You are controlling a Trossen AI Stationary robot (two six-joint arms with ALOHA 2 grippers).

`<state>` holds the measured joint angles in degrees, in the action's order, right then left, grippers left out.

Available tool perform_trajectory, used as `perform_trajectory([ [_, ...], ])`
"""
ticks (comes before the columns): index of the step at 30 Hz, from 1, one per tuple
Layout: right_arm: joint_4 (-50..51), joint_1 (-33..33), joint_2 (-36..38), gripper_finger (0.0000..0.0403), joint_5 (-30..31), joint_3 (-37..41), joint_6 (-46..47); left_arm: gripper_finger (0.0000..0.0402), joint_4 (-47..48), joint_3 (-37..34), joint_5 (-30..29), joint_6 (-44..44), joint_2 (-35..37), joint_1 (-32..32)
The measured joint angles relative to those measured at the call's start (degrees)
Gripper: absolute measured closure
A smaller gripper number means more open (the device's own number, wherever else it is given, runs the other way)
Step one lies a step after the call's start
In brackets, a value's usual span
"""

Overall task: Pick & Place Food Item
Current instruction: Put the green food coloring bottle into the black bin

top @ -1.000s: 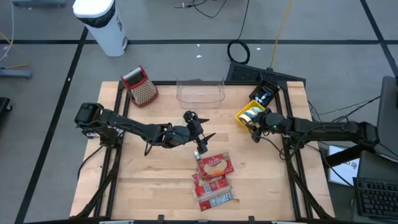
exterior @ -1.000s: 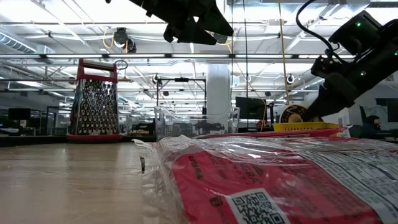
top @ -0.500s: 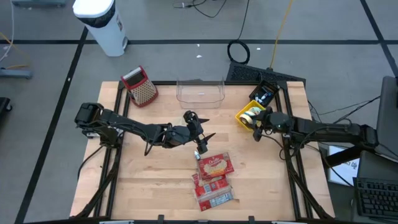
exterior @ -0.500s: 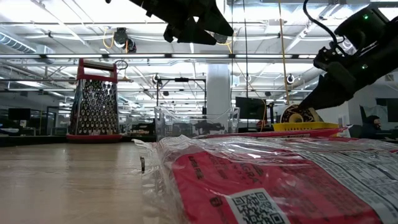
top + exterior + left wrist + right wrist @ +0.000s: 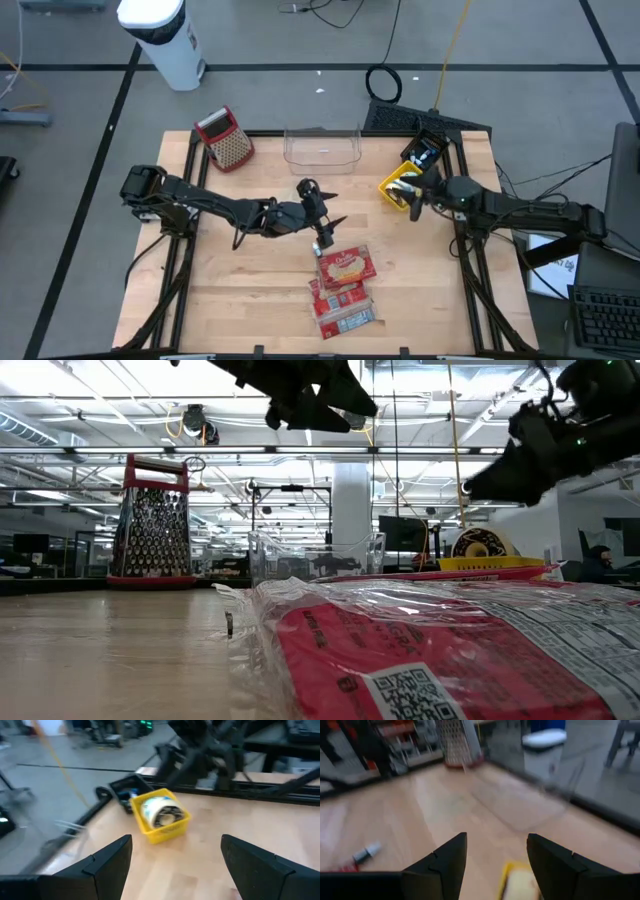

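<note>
A thick white-and-blue roll with a dark core (image 5: 404,184), like a roll of tape, sits inside a small yellow tray (image 5: 391,191) near the right edge of the wooden table (image 5: 240,290). The left wrist view shows the same roll (image 5: 162,812) lying on its side in the tray (image 5: 165,831).

Just above and beside that tray hangs the right gripper (image 5: 412,199), its two dark fingers spread apart with nothing between them; through its own camera the fingers (image 5: 440,865) frame the tray's yellow rim (image 5: 509,868) and the pale roll (image 5: 522,886) directly below. In the low view this gripper (image 5: 480,486) is clear of the tray (image 5: 497,567), not touching it.

The left gripper (image 5: 325,222) hovers well away from the tray, over the middle of the table, jaws mostly open and empty, pointing across toward the tray. Right under and just past its tips lie red packets of food (image 5: 342,287), stacked in clear wrap, with a small grey-capped item (image 5: 322,243) beside them.

Farther from both grippers, a clear plastic container (image 5: 322,146) stands at the far edge of the table, and a red-handled metal grater (image 5: 226,138) stands at the far left corner. A black box (image 5: 424,150) rests just beyond the yellow tray. On the floor past the table stands a white bin (image 5: 163,38).
</note>
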<state>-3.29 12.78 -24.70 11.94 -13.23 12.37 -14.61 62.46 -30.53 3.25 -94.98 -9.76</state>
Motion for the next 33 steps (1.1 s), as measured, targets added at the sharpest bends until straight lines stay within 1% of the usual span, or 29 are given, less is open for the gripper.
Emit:
perform_trajectory([
  [3, -5.3, 0.0, 0.5, 0.0210, -2.2, 0.0, -0.5, 0.0094, 1.5, 0.0, 5.3, 0.3, 0.0, 0.0],
  [8, -13.4, -0.1, 0.7, 0.0211, -12.6, -0.1, -2.7, 0.0094, 7.6, 0.0, 15.3, 1.1, 0.0, -0.3],
  [11, -16.0, -0.1, 0.7, 0.0211, -17.4, -0.1, -2.7, 0.0094, 14.0, 0.0, 18.5, 0.2, 0.0, -1.0],
  [14, -16.4, -0.1, 0.7, 0.0211, -19.5, -0.1, -2.6, 0.0094, 21.1, 0.0, 18.7, -1.1, 0.0, -2.2],
  [18, -15.8, -0.1, 0.5, 0.0215, -19.7, -0.1, -2.6, 0.0094, 29.1, 0.0, 18.7, -2.9, 0.0, -3.6],
  [20, -15.4, -0.1, 0.3, 0.0217, -19.7, -0.1, -2.6, 0.0094, 31.2, 0.0, 18.7, -3.5, -0.6, -4.0],
  [22, -15.3, -0.1, 0.2, 0.0218, -19.7, -0.1, -2.6, 0.0094, 32.1, 0.0, 18.7, -4.1, -1.6, -4.2],
  [27, -15.3, -0.1, 0.0, 0.0218, -19.7, -0.1, -2.6, 0.0094, 30.7, 0.0, 18.6, -7.2, -6.0, -3.7],
  [33, -15.2, -0.1, -0.1, 0.0219, -19.7, -0.1, -2.6, 0.0094, 30.3, 0.0, 18.6, -7.4, -11.7, -1.7],
])
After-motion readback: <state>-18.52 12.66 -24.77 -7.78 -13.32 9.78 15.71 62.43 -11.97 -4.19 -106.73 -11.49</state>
